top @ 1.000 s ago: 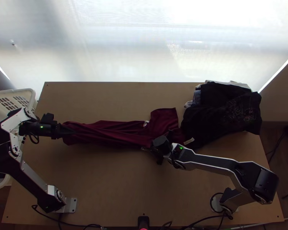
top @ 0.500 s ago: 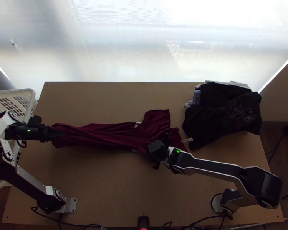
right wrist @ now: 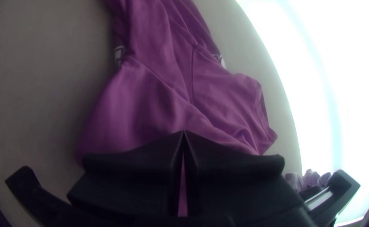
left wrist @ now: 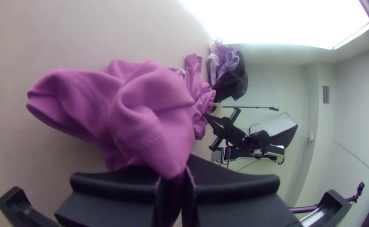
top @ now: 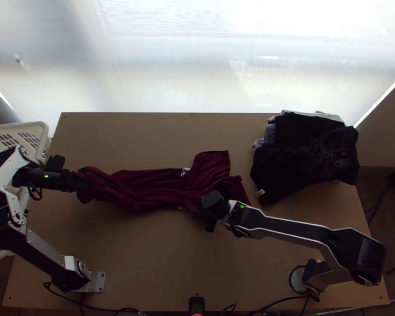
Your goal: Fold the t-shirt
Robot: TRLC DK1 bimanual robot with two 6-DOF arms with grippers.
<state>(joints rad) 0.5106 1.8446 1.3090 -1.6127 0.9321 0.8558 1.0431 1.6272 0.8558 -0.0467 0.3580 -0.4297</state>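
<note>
The shirt (top: 150,184) looks soft and floppy, best grabbed by its corners. At middle left, the left claw (top: 94,185) pinches one end; the right claw (right wrist: 184,132) is squeezed closed.

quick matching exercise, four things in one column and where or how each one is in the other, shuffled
1. maroon t-shirt
2. black garment
3. white basket
4. left gripper

A. at the left edge of the table
B. heaped at the table's far right
C. jaws shut on item 1
D. rumpled lengthwise across the middle

Pairs: 1-D, 2-B, 3-A, 4-C
</note>
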